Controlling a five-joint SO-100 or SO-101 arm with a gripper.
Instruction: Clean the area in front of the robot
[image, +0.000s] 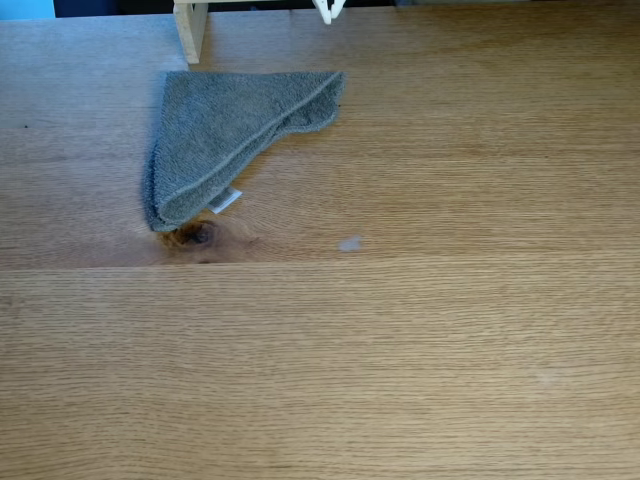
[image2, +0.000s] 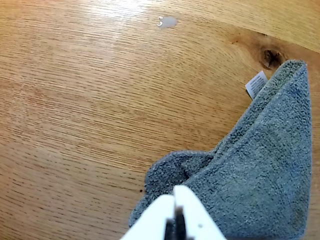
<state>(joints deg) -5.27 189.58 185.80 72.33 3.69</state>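
The area is a light-brown oak tabletop (image: 400, 350) with a dark knot (image: 197, 235). On it lies a small pale wet-looking spot (image: 350, 243), which the wrist view places near the top edge as the spot (image2: 167, 21). A grey terry cloth (image: 225, 135), folded into a triangle with a white label (image: 226, 200), lies at the back left. The robot's white gripper (image: 327, 10) pokes in at the top edge, past the cloth's far corner. In the wrist view the gripper (image2: 174, 194) hangs over the cloth (image2: 255, 170), its plates pressed together with nothing visible between them.
A pale wooden post (image: 190, 30) stands at the back left, just behind the cloth. The knot (image2: 270, 56) and the cloth's label (image2: 256, 84) sit close together. A fainter mark (image: 547, 377) shows on the near right planks.
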